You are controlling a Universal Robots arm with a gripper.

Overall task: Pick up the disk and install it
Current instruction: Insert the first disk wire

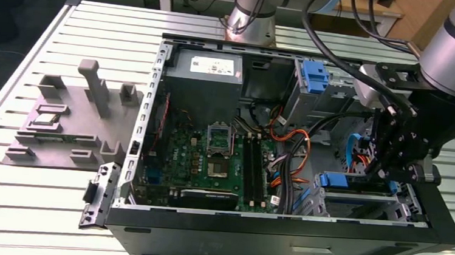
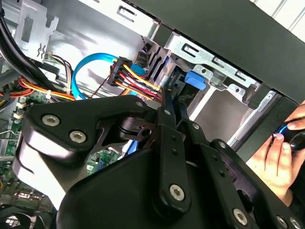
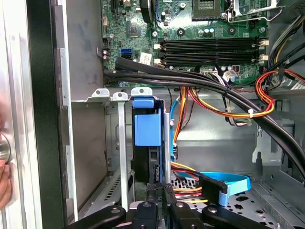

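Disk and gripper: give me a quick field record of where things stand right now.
disk: standing on edge in the drive cage, blue rail end facing out, also seen at the case's corner
drive cage: metal bay at the case's front corner
gripper: right at the disk's near edge, fingers close together; also low over the cage
cables: black bundle and a blue data cable beside the cage
person: a hand at the case's outer edge
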